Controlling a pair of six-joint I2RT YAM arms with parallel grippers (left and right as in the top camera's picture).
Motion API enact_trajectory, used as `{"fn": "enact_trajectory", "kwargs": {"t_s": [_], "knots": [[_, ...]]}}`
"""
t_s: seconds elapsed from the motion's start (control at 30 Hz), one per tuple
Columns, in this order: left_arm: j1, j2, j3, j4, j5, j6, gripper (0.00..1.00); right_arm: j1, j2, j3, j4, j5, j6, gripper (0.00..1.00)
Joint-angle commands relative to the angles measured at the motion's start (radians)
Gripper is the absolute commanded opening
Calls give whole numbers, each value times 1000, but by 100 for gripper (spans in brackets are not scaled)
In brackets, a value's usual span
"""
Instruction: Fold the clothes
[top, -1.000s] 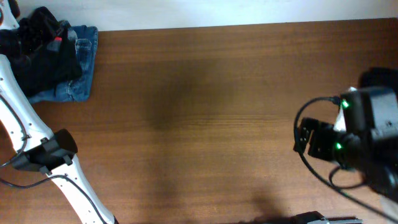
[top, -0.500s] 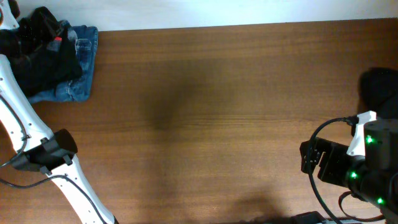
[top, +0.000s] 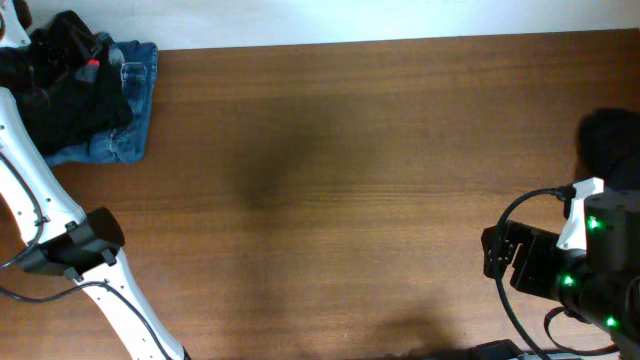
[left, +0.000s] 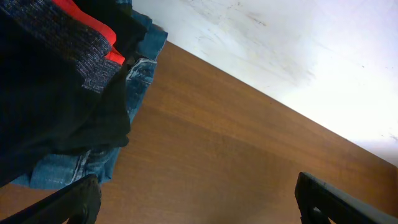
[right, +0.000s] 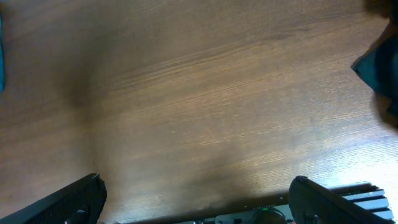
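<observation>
Brown table (top: 350, 150) carries dark clothes (top: 70, 105) heaped over jeans (top: 135, 120).

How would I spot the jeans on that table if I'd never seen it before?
Seen from overhead, take the brown table and go to its top-left corner. There the jeans lie under a black garment, sticking out to its right and below it. They are the only blue denim in that pile; what lies on top is black.

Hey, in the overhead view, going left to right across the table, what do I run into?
black clothes → blue jeans → bare table → right arm
</observation>
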Motion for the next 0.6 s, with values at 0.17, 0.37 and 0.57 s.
{"fn": "enact_trajectory", "kwargs": {"t_s": [0.17,0.37,0.57], "knots": [[3,-5,0,-2,17,5,99,6,-1,-9,-6,-5,2,99],[3,-5,0,-2,17,5,99,-16,-18,-54,93,15,2,99],[3,-5,0,-2,17,5,99,-94,-121,-275,254,29,-14,99]]}}
